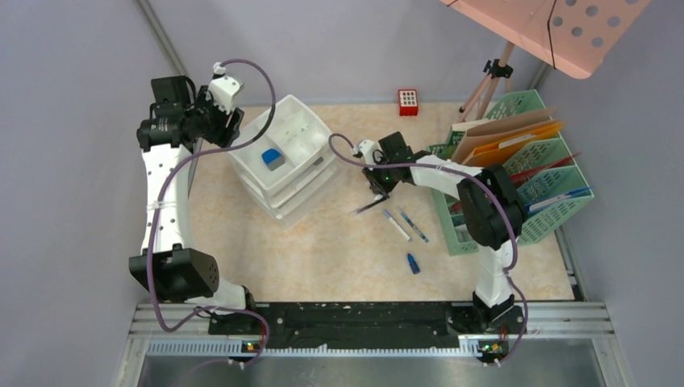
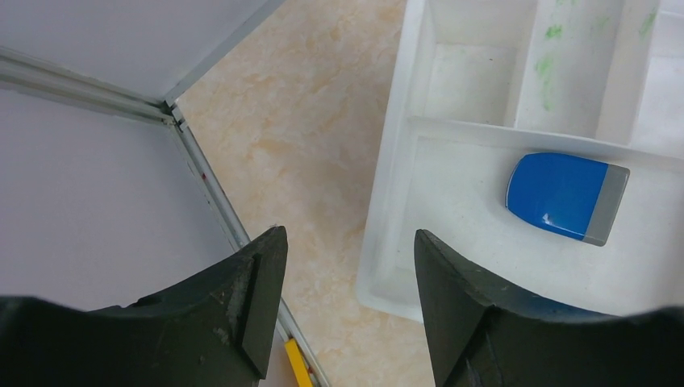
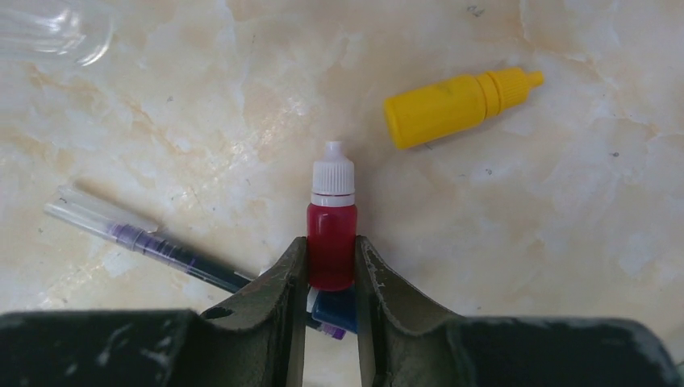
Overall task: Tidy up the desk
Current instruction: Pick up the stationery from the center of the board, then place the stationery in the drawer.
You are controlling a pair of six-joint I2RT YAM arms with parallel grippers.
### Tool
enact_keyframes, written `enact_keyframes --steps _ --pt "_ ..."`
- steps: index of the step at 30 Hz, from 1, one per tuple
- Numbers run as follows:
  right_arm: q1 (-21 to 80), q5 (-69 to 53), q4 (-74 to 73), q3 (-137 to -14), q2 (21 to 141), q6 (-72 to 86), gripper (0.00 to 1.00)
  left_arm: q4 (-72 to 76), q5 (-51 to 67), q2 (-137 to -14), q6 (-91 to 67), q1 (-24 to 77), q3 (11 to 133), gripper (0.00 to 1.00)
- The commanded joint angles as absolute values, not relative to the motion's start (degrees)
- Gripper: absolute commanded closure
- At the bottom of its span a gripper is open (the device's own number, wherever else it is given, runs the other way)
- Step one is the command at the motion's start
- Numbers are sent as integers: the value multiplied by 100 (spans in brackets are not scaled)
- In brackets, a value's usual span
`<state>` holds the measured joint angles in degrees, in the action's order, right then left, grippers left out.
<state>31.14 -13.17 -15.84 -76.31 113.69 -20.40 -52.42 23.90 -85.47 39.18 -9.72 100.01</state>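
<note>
You have a large flat beige marble-mottled desk point(image 1: 323, 258) lying level, with grey panels point(image 1: 72, 201) left, far and right, and a black rail point(image 1: 355, 314) along its near edge.

Plain grey-lilac panels close the scene in on three sides: a left wall point(image 1: 64, 161), a far wall point(image 1: 347, 40) and a right wall point(image 1: 637, 201). They rise straight from the edges of the beige marbled table point(image 1: 339, 250). A slim aluminium post point(image 1: 165, 40) runs up the far-left corner. In the left wrist view, a metal strip point(image 2: 214, 197) lines the foot of the wall panel where it meets the tabletop. In the far-right corner stands a tripod point(image 1: 490, 81), and above it a pink perforated board point(image 1: 565, 24) juts in. Ribbed aluminium rails point(image 1: 371, 345) and a dull grey metal sheet point(image 1: 371, 371) lie along the near edge. The light is soft and even, with faint shadows.
</note>
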Motion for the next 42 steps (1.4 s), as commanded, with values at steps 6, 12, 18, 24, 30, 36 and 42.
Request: enact_keyframes --steps 6,12,18,24,30,36,42 --pt "3166 -2005 -2444 -8285 9896 -1928 84 -4436 1990 -7860 2970 -997 9443 35" --pt "3342 -2650 -2875 -8840 9533 -1874 84 -4327 1920 -7685 2724 -1002 9377 34" --pt "3765 -2779 -2971 -9343 9704 -1979 84 -4356 1919 -7605 2663 -1002 9399 34" --pt "4133 -2531 -3127 -9762 10071 -2239 84 -4395 1873 -7499 2729 -999 9308 34" --pt "4317 -2218 -3119 -9935 10473 -2365 83 -4393 1896 -7452 2726 -999 9211 34" --pt "4342 -2105 -3073 -10044 10739 -2489 83 -4395 1892 -7417 2762 -1001 9226 34" --pt "4365 -1989 -3058 -10136 10931 -2635 80 -4415 1896 -7425 2770 -1002 9264 34"
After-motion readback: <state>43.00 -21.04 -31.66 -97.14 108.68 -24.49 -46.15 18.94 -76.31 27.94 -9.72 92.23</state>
